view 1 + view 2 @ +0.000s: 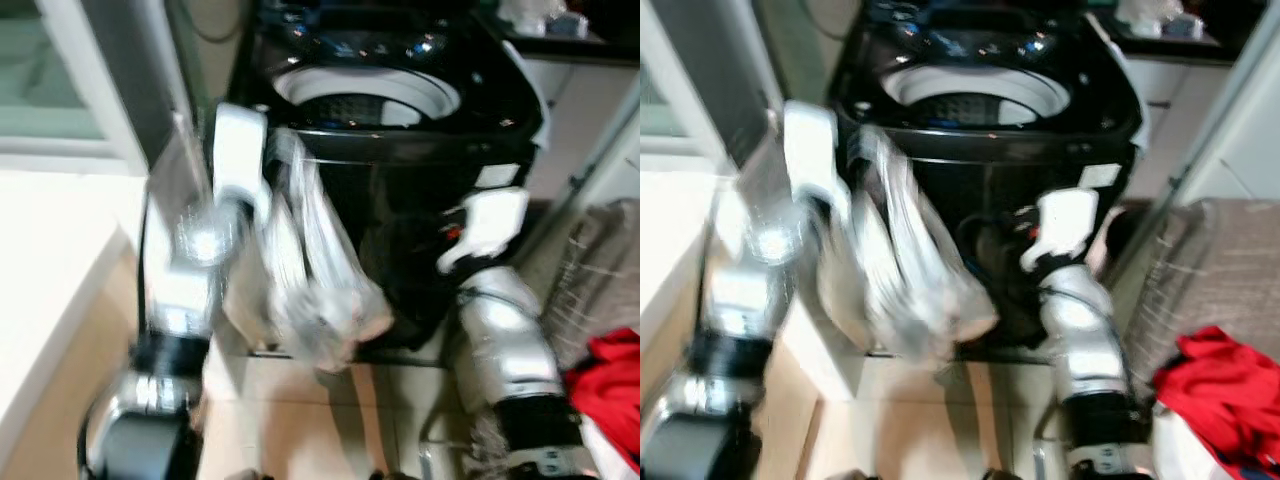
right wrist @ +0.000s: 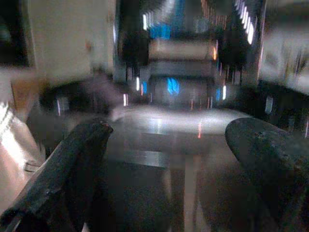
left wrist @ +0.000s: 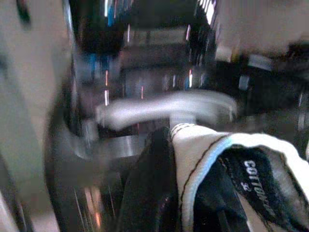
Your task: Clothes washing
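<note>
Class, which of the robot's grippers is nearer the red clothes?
Right. The right gripper is in front of the washing machine, on the side of the red clothes; the left gripper, holding a white garment, is farther away.

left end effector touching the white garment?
Touching. In the left wrist view a black finger presses against the white garment with no gap; the left eye view shows it hanging from the left end effector.
</note>
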Controlling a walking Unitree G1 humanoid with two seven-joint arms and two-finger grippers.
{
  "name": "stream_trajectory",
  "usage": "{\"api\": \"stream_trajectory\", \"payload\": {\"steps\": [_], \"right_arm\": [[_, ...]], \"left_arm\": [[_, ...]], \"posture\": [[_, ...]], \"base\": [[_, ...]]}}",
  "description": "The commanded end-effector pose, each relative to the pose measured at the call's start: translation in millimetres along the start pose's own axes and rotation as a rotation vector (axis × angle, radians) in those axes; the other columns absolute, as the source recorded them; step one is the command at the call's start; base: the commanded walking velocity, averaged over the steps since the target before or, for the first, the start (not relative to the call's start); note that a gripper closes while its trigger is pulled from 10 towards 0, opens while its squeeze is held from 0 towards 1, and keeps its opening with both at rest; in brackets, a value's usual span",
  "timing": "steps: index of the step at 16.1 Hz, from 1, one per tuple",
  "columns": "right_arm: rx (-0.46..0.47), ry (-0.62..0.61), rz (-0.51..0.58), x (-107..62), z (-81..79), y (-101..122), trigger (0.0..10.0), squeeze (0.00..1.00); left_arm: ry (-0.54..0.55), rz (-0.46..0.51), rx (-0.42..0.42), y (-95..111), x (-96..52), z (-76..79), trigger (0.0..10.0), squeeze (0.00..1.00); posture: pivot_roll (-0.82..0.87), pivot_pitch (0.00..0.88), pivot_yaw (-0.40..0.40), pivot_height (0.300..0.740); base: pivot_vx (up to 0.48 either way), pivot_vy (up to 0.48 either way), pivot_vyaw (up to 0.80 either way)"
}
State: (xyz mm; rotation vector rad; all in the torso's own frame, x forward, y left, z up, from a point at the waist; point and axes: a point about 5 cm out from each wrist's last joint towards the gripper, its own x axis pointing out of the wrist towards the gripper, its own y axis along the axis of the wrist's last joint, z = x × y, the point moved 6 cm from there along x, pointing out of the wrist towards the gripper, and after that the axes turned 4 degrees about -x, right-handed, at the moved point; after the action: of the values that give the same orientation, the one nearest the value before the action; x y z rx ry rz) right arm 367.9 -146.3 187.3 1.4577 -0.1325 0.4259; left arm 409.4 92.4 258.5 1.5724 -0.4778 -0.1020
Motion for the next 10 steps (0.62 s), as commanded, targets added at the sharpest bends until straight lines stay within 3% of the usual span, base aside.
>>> {"api": "stream_trajectory", "payload": {"steps": [1,3,4,5,7,10], "right_arm": [[-0.040,-0.021,0.082,-6.2,12.4,18,10.0,0.00],[-0.058,-0.047,0.080,-13.5,20.3,18,10.0,0.00],[-0.053,-0.052,0.077,-14.6,21.1,17,10.0,0.00],[-0.039,-0.043,0.070,-17.6,17.9,17,10.0,0.00],[-0.036,-0.029,0.063,-23.5,15.1,16,10.0,0.00],[-0.021,-0.028,0.067,-28.5,13.0,17,10.0,0.00]], "left_arm": [[-0.060,0.165,0.066,63,15.7,3.4,10.0,0.00],[-0.113,0.246,0.143,104,35.5,9.3,10.0,0.00],[-0.128,0.258,0.156,112,40.7,11.1,10.0,0.00],[-0.146,0.280,0.212,133,53.9,13.3,10.0,0.00],[-0.138,0.304,0.245,163,69.8,8.5,10.0,0.00],[-0.140,0.296,0.320,183,82.7,11.0,10.0,0.00]], "posture": [[-0.11,0.000,0.007,0.740],[-0.13,0.000,0.020,0.740],[-0.13,0.000,0.024,0.740],[-0.14,0.000,0.036,0.740],[-0.16,0.000,0.055,0.740],[-0.19,0.000,0.083,0.740]], "base": [[0.379,0.292,0.00],[0.390,0.277,0.00],[0.401,0.262,0.00],[0.405,0.259,0.00],[0.403,0.261,0.00],[0.418,0.087,0.00]]}}
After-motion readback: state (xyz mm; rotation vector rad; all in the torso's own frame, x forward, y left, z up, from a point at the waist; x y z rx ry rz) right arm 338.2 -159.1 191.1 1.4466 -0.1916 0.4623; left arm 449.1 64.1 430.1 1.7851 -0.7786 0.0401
